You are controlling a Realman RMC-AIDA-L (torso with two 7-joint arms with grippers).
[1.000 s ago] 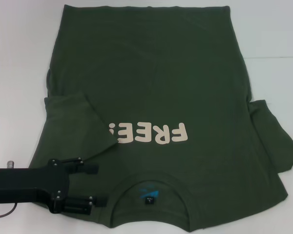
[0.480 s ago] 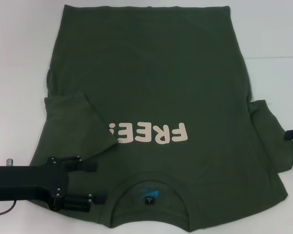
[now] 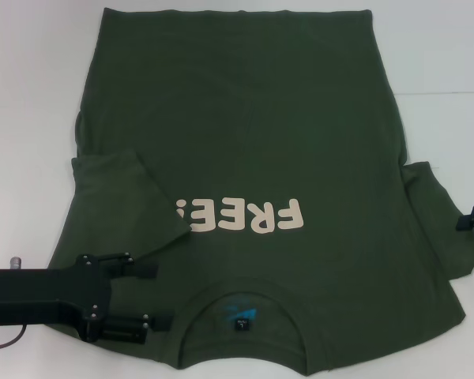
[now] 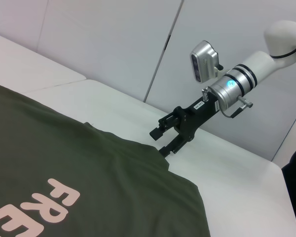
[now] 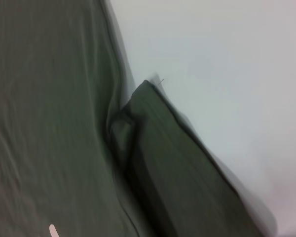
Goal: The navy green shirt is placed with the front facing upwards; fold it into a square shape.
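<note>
One navy green shirt (image 3: 253,158) lies flat; two grippers — left gripper (image 3: 154,296) jaws wide over its shoulder; right gripper (image 4: 164,141) parted beside its sleeve.

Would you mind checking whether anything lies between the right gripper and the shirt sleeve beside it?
Nothing visible does. The right gripper, open, sits at the navy green shirt's right sleeve, with bare white table on its other side.

Head camera looks steeply down; both wrist cameras sit lower, all sharing the shirt's right sleeve (image 3: 438,225).
</note>
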